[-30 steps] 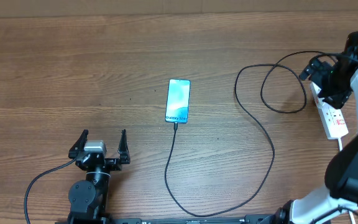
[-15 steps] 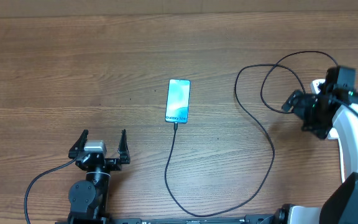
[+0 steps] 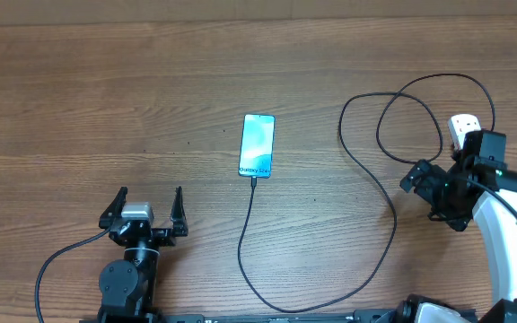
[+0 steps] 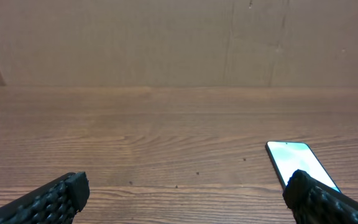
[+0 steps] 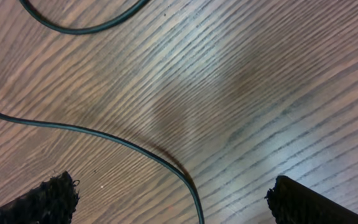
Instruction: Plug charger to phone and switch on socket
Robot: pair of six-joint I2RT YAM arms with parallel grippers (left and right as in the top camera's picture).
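The phone (image 3: pixel 257 145) lies flat at the table's middle with its light-blue screen lit. It also shows in the left wrist view (image 4: pixel 294 163). The black charger cable (image 3: pixel 393 215) ends with its tip (image 3: pixel 253 178) at the phone's near edge, then loops right. The white socket strip (image 3: pixel 462 126) shows only its far end; my right arm hides the rest. My right gripper (image 3: pixel 424 196) is open and empty, left of the strip, low over the cable (image 5: pixel 104 134), its jaws (image 5: pixel 173 205) spanning a bend. My left gripper (image 3: pixel 146 206) is open and empty at the front left (image 4: pixel 188 205).
The cable forms wide loops (image 3: pixel 411 117) across the right half of the wooden table, reaching towards the front edge (image 3: pixel 285 309). A cardboard wall (image 4: pixel 179 43) stands behind the table's far edge.
My right arm has left the socket strip and swung left and towards the front, now over the cable. The left arm, phone and cable have not moved.
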